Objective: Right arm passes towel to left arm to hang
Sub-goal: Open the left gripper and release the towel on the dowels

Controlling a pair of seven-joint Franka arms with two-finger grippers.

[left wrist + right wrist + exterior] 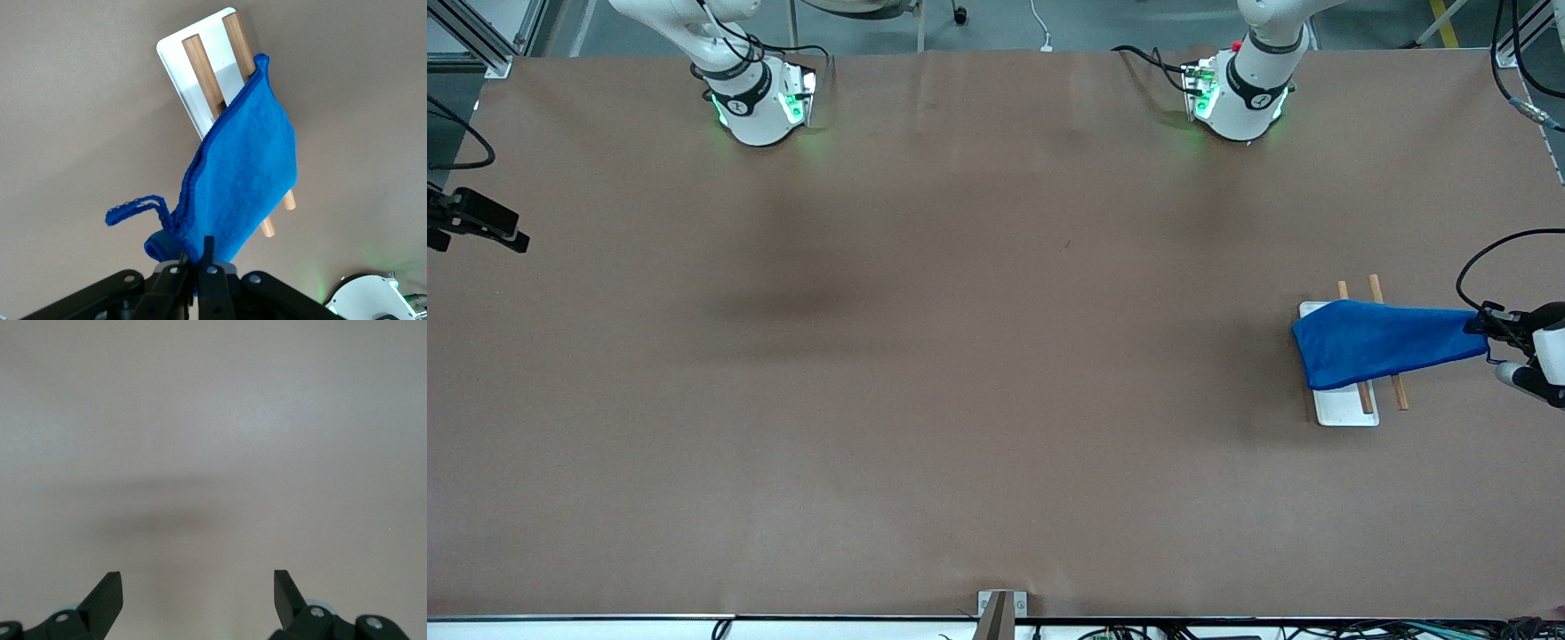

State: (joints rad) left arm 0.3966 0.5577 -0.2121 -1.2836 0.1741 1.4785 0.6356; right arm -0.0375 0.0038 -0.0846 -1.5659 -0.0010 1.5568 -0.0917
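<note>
The blue towel [1378,342] is stretched out from my left gripper [1481,325] at the left arm's end of the table. The gripper is shut on one corner. The towel's free end reaches over two wooden rods [1399,391] on a white tray [1343,411]. In the left wrist view the towel [247,173] hangs from the shut left gripper [199,257] across the rods [200,67], with its small loop [133,210] dangling free. My right gripper [198,577] is open and empty over bare table at the right arm's end [476,227].
The brown table cover [996,356] stretches between the two arm bases [760,107] [1240,98]. The tray [175,67] lies close to the table edge at the left arm's end. A small bracket [1000,609] sits at the edge nearest the front camera.
</note>
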